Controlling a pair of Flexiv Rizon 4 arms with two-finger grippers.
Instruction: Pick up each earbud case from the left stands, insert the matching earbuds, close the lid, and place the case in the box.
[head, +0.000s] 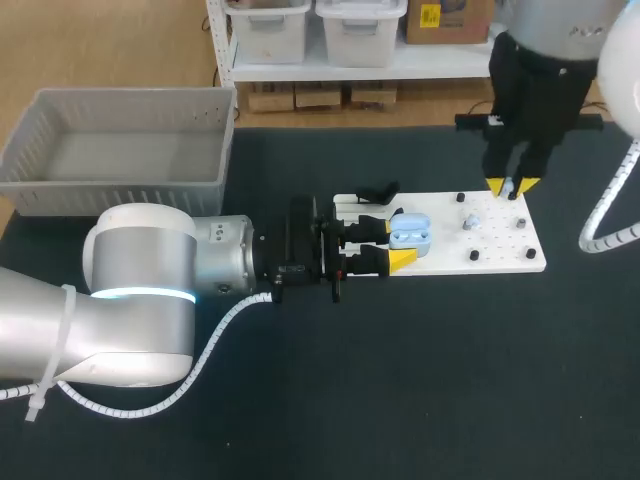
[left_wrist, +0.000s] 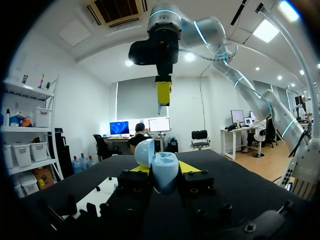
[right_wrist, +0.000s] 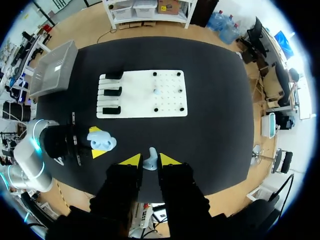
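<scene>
Between left fingers (head: 400, 260), case (head: 410, 232); right fingers (right_wrist: 131, 160), earbud (right_wrist: 151, 159).

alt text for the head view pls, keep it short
The left gripper, in from the left, is shut on an open light-blue earbud case over the left part of a white board on the dark table. The right gripper hangs above the board's far edge, shut on a small light-blue earbud. A grey bin sits at the table's far left.

Black table (head: 420, 400) carries two things: a grey box (head: 120, 190) sits at its far left corner, a white board (head: 500, 262) lies flat toward the right, well apart.
</scene>
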